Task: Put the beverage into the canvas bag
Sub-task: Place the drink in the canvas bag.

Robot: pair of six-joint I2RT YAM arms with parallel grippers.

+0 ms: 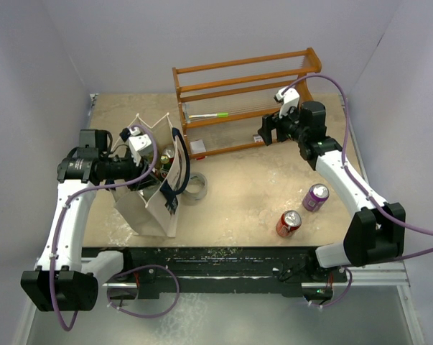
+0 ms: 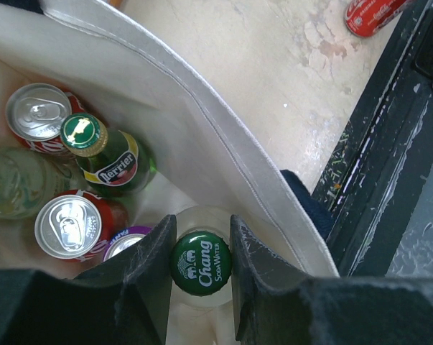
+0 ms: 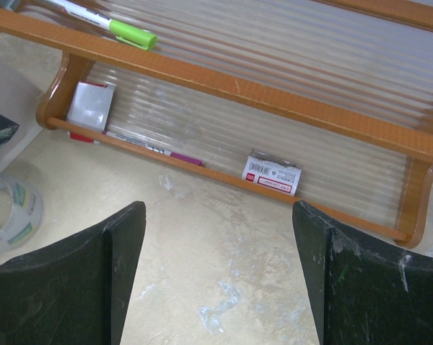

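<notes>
Six drinks show inside the canvas bag (image 2: 202,129) when I look down through the left wrist camera. Two red cans with silver tops stand on the left side, one higher in the picture (image 2: 38,113) and one lower (image 2: 69,226). A green Perrier bottle (image 2: 105,154) stands between them, and a pale clear bottle (image 2: 15,183) lies against the left edge. A purple can (image 2: 126,241) peeks out beside one finger of my left claw (image 2: 202,244). That claw is down inside the bag's mouth, pinching the Chang soda water bottle (image 2: 201,262) at the neck, with the green cap showing between the two fingers. The bottle is close to the bag's near cream wall; I cannot tell whether its base rests on the bag's floor. From overhead the bag (image 1: 148,208) stands upright on the left of the counter (image 1: 245,194), with a roll of clear tape (image 1: 194,188) just beside it. My right claw (image 3: 216,215) hangs spread wide and holds nothing, in front of the orange-brown wooden rack (image 3: 273,93). The rack's upper shelf holds a green-capped marker (image 3: 123,29). Its lower shelf holds a small white packet (image 3: 90,108), a thin pen (image 3: 159,152) and a packet with a barcode (image 3: 271,172). Out on the counter, a purple can (image 1: 316,197) and a red can (image 1: 289,223) sit near each other, well apart from the bag.
</notes>
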